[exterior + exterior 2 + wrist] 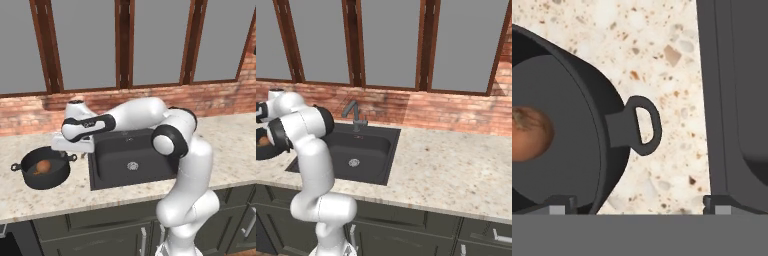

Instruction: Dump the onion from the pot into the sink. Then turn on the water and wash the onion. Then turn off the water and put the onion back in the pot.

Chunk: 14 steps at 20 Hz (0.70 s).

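Pot [45, 170]: upright at lower left of the left base view, handles [643, 125] on a left-right line.
Onion [43, 166]: inside the pot.
Sink [131, 159]: frame centre.
Gripper [637, 202]: above the pot's right handle, jaws wide apart.

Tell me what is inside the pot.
The onion lies on the floor of the pot, alone as far as shows; the arm covers part of the pot's far rim.

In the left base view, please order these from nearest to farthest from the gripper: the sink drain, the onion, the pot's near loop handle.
1. The loop handle, just below the gripper.
2. The onion, inside the pot, farther left.
3. The sink drain, to the right, in the sink.
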Motion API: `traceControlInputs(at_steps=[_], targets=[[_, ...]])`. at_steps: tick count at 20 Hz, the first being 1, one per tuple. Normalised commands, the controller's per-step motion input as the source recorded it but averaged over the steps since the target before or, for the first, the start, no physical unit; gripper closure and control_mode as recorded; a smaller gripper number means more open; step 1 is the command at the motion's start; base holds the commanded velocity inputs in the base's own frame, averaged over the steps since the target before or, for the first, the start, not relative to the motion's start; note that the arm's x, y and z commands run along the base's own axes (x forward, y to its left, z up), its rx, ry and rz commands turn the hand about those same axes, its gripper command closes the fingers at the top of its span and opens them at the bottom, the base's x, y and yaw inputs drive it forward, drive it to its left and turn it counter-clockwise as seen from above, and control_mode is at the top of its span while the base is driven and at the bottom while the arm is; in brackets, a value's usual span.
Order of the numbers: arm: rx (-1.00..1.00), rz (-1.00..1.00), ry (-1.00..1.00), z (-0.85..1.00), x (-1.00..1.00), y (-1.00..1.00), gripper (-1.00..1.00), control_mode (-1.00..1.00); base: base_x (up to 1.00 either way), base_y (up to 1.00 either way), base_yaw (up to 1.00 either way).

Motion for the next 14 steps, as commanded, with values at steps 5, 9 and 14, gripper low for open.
traceControlInputs(at_steps=[5,9,14], targets=[[-0.04,-0.01,-0.03,-0.16,0.09,0.07,-1.00,-1.00,0.00,0.00,0.00],[-0.06,-0.02,-0.06,-0.13,0.09,0.06,-1.00,-1.00,0.00,0.00,0.00],[-0.04,-0.02,-0.04,-0.12,0.14,0.08,-1.00,-1.00,0.00,0.00,0.00]])
